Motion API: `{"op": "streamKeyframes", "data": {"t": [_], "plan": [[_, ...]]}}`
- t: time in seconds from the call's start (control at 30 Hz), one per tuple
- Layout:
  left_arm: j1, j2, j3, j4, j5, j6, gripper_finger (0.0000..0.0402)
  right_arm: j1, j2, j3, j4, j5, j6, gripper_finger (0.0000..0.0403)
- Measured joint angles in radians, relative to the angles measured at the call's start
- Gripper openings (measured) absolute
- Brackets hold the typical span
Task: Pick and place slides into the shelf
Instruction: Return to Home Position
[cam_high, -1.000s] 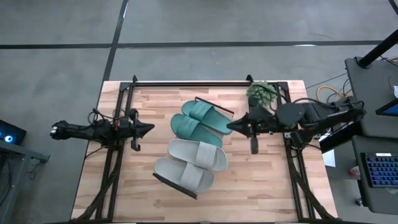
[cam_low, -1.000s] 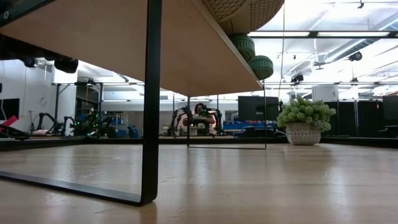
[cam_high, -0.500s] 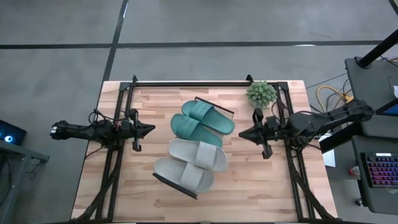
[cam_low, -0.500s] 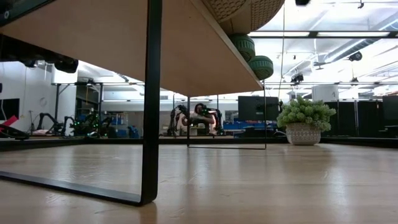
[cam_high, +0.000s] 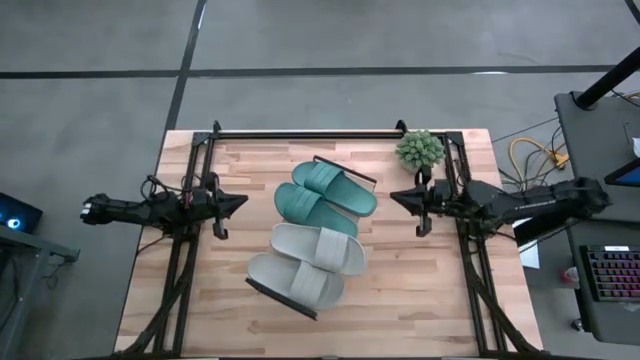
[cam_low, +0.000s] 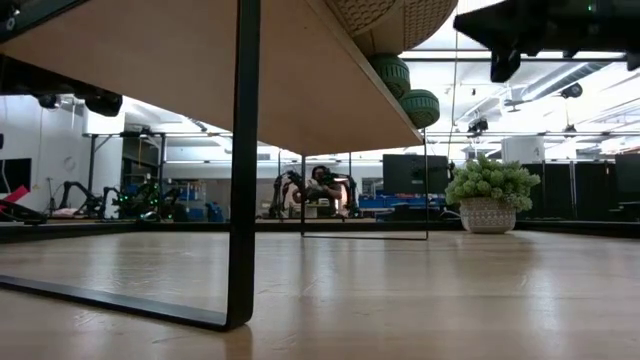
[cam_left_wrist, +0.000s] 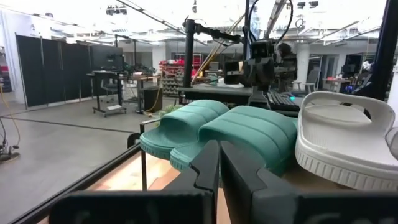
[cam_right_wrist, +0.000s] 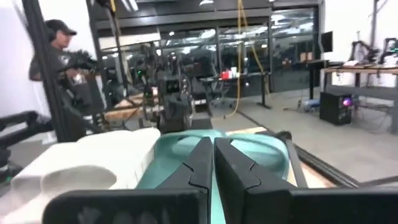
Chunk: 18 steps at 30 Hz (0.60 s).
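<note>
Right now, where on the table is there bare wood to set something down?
Bare tabletop lies between the grey slides and the right frame rail; another patch lies between the left gripper and the shelf. Crowded: the middle, with the teal slides, and the far right corner, potted plant beside the right gripper.

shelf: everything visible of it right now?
The shelf is a light-wood plank on a thin dark metal frame with slim legs, standing diagonally on the table. Two teal-green slides and two light grey slides lie side by side on it, covering nearly all its top; only the frame ends show from above.
</note>
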<state>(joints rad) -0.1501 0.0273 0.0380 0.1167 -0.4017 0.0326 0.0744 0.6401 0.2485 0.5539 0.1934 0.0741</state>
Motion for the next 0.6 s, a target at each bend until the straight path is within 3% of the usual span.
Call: {"op": "streamKeyframes", "data": {"t": [0.17,0.33,0.6], "plan": [[0.000,0.001,0.001,-0.040,-0.001,0.000,0.0000,-0.016,-0.077,-0.038,-0.017,-0.019,-0.019,0.0008],[0.000,0.001,0.001,-0.056,-0.012,-0.001,0.0000,-0.016,-0.241,-0.089,-0.141,-0.013,0.004,0.0008],[0.000,0.001,0.002,-0.053,-0.025,-0.001,0.0000,-0.016,-0.481,-0.008,-0.593,-0.016,0.004,0.0008]]}}
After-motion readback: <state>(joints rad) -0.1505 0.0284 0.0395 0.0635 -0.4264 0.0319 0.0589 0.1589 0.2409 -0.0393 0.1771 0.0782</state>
